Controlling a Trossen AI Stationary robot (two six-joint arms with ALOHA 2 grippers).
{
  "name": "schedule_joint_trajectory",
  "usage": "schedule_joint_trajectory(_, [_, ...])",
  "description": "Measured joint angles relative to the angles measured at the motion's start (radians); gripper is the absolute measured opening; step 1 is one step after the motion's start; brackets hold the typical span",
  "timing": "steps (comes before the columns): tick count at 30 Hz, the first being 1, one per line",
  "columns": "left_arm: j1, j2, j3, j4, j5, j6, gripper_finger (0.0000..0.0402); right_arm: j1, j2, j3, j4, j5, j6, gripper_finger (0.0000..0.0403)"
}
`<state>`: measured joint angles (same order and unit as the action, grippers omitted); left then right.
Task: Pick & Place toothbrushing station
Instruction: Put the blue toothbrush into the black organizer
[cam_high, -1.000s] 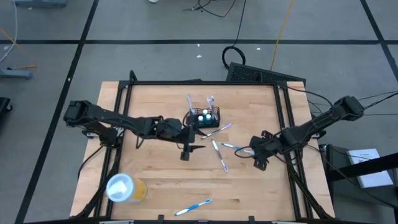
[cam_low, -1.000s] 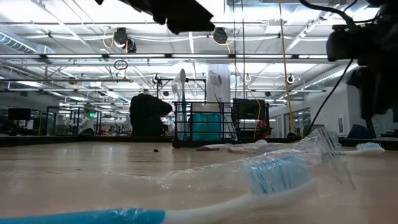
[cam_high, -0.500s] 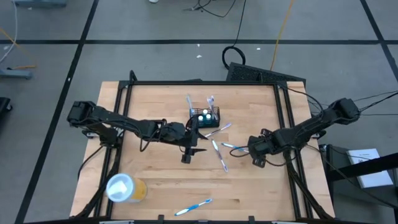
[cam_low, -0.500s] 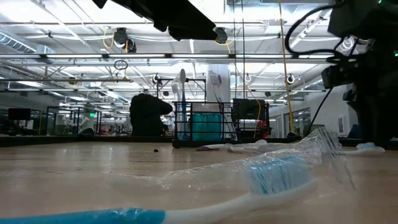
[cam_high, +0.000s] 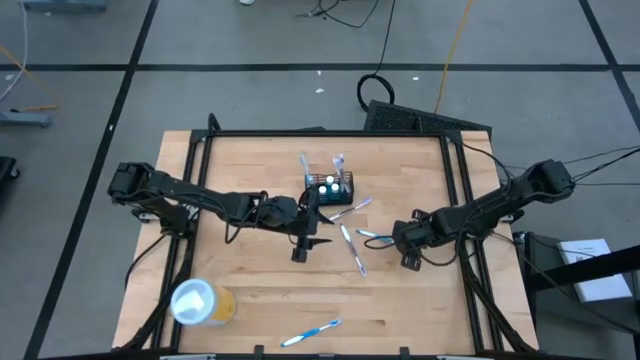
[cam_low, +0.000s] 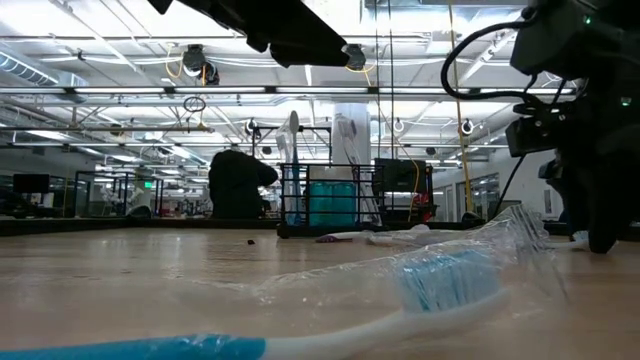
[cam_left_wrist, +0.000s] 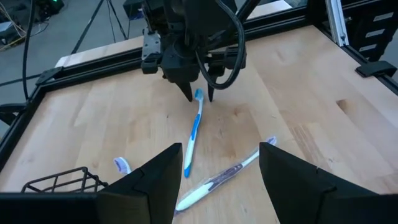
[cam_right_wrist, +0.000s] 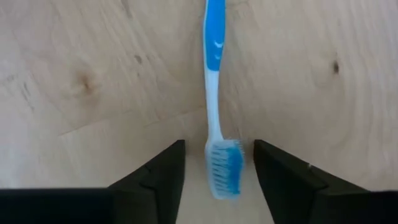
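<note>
The toothbrushing station (cam_high: 336, 188), a small black wire-mesh holder, stands at the table's far middle with toothbrushes upright in it; its edge shows in the left wrist view (cam_left_wrist: 59, 180). A blue-and-white toothbrush (cam_right_wrist: 214, 93) lies flat on the wood right of centre (cam_high: 372, 237). My right gripper (cam_right_wrist: 217, 148) points down over it, open, one finger on either side of the bristle head (cam_right_wrist: 225, 169) without touching it; the left wrist view shows the same right gripper (cam_left_wrist: 199, 94). My left gripper (cam_left_wrist: 221, 168) hovers open above the table beside the holder (cam_high: 318, 212).
Two plastic-wrapped toothbrushes lie near the middle (cam_high: 352, 248) (cam_high: 356, 206). Another blue toothbrush (cam_high: 310, 332) lies by the near edge and fills the low view's foreground (cam_low: 400, 290). A yellow cup with a white lid (cam_high: 200, 302) stands near left. A black frame rims the table (cam_high: 455, 170).
My right gripper has come down toward the table and a little toward the left, tipping more steeply downward, until its fingers stand on either side of the blue toothbrush's head. The toothbrush has not moved.
</note>
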<state>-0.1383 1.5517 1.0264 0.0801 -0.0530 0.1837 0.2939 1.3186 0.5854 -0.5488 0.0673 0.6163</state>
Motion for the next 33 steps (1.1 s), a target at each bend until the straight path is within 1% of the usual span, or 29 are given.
schedule_joint_trajectory(2, [0.0,0.0,0.0,0.0,0.0,0.001,0.0218,0.0,0.0,0.0,0.0,0.001,0.007,0.0163])
schedule_joint_trajectory(4, [0.0,0.0,0.0,0.0,0.0,-0.001,0.0218,0.004,0.001,-0.001,0.0,0.002,0.024,0.0133])
schedule_joint_trajectory(8, [0.0,0.0,0.0,-0.001,0.0,-0.002,0.0218,0.028,0.002,-0.002,0.011,0.008,0.027,0.0045])
schedule_joint_trajectory(9, [0.0,0.0,0.0,-0.001,0.0,-0.002,0.0218,0.035,0.002,-0.002,0.012,0.014,0.027,0.0027])
schedule_joint_trajectory(10, [0.0,0.0,0.0,-0.001,0.0,-0.002,0.0218,0.041,0.003,-0.002,0.012,0.024,0.03,0.0017])
schedule_joint_trajectory(17, [0.0,0.0,0.0,-0.001,0.001,-0.002,0.0218,0.102,0.005,0.021,-0.007,0.092,0.075,0.0013])
schedule_joint_trajectory(20, [0.0,0.0,0.0,-0.003,0.001,-0.003,0.0218,0.14,0.01,0.07,-0.06,0.11,0.079,0.0012])
schedule_joint_trajectory(26, [0.0,0.0,-0.001,-0.055,0.005,-0.01,0.0218,0.218,0.007,0.196,-0.152,0.203,0.104,0.0012])
schedule_joint_trajectory(30, [-0.01,0.0,-0.001,-0.125,0.05,-0.014,0.0218,0.249,0.012,0.271,-0.231,0.247,0.106,0.0012])
schedule_joint_trajectory(33, [-0.025,0.0,-0.001,-0.178,0.063,-0.024,0.0218,0.255,0.039,0.316,-0.281,0.242,0.09,0.0012])
